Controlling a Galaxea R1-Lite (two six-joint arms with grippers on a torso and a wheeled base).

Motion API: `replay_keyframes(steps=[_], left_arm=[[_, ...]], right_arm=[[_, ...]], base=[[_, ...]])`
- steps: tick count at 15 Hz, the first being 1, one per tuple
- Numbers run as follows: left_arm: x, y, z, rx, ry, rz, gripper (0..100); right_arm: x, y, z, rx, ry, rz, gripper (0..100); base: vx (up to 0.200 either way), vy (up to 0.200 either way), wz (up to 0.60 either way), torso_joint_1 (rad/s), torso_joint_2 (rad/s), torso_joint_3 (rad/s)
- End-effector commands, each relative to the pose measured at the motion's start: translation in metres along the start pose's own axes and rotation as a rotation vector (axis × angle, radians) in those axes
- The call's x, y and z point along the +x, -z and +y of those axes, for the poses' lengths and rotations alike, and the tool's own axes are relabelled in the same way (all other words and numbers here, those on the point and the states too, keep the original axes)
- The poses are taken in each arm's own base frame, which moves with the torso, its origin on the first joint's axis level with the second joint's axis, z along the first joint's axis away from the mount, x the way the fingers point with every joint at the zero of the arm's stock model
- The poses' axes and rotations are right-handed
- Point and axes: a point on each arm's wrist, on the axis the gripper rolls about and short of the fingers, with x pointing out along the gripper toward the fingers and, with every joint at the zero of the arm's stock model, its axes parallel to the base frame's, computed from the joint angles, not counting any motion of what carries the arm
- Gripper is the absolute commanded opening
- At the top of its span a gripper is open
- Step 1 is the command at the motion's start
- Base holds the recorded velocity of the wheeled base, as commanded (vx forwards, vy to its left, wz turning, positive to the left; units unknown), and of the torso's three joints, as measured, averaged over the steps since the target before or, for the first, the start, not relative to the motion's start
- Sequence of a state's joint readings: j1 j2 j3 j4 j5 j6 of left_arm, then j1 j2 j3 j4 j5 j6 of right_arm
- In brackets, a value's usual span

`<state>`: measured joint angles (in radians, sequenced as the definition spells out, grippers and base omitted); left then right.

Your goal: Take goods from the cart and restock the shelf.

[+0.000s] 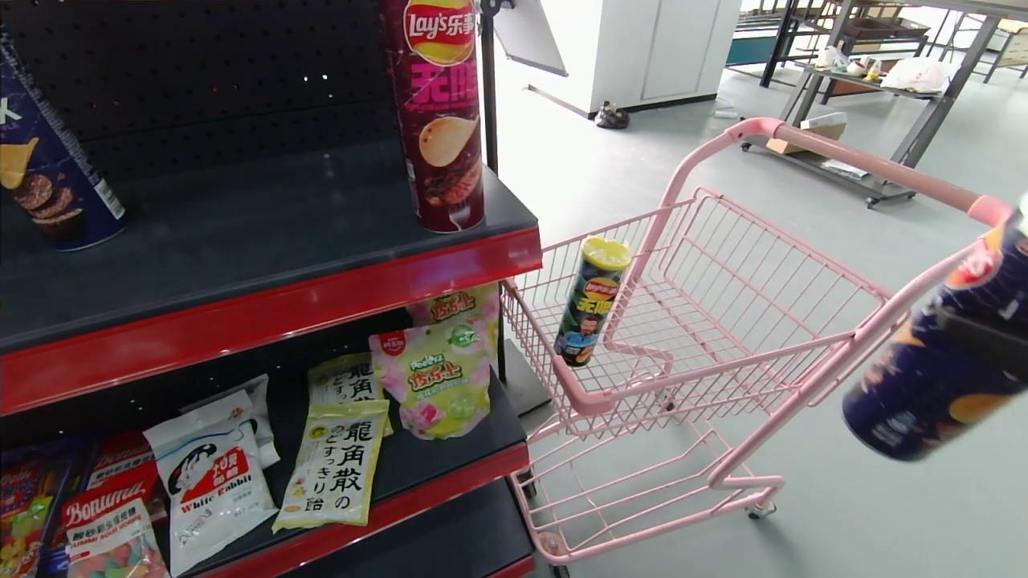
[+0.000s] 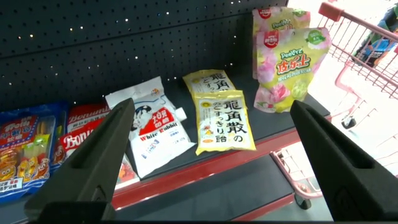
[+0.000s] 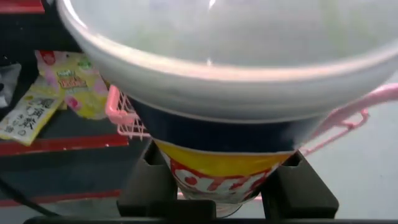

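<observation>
Restocking looks partway done. Two cans stand on the top shelf [image 1: 241, 225] beside the cart [image 1: 582, 399]: a maroon can [image 1: 440, 120] at the end nearest the cart and a blue can [image 1: 48, 185] at the far end. One yellow-lidded can [image 1: 590, 301] is left in the cart's basket. The right end effector [image 3: 221, 180] clamps a fourth, the dark blue can [image 1: 940, 353], by the cart's handle, not yet shelved. The left end effector [image 2: 211, 104] gapes wide and empty before the lower shelf [image 1: 474, 437] beside the cart.

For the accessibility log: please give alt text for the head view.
A dark blue can is held up at the right edge, beside a pink cart holding one yellow-lidded can. At left, a shelf carries a maroon can above, snack bags below.
</observation>
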<state>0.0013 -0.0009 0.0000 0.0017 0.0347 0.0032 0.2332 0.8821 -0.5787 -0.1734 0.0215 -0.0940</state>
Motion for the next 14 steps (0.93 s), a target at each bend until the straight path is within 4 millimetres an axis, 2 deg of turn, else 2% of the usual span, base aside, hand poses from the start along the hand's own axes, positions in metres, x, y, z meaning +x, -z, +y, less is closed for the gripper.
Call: replay_keyframes(steps=[1, 4, 7, 14], left_arm=[[0.0, 0.0, 0.0, 0.0, -0.001, 0.001, 100], [0.0, 0.0, 0.0, 0.0, -0.001, 0.001, 100], [0.0, 0.0, 0.0, 0.0, -0.001, 0.001, 100], [0.0, 0.0, 0.0, 0.0, -0.001, 0.001, 100]], right_arm=[[-0.061, 0.026, 0.0, 0.001, 0.125, -0.051, 0], [-0.071, 0.035, 0.002, -0.01, 0.135, -0.015, 0], [-0.073, 0.039, 0.002, -0.03, 0.147, -0.009, 0], [-0.066, 0.03, 0.0, -0.03, 0.139, 0.003, 0]], base=[[0.0, 0.0, 0.0, 0.0, 0.0, 0.0], [0.0, 0.0, 0.0, 0.0, 0.0, 0.0], [0.0, 0.0, 0.0, 0.009, -0.05, -0.035], [0.0, 0.0, 0.0, 0.131, -0.46, -0.327]])
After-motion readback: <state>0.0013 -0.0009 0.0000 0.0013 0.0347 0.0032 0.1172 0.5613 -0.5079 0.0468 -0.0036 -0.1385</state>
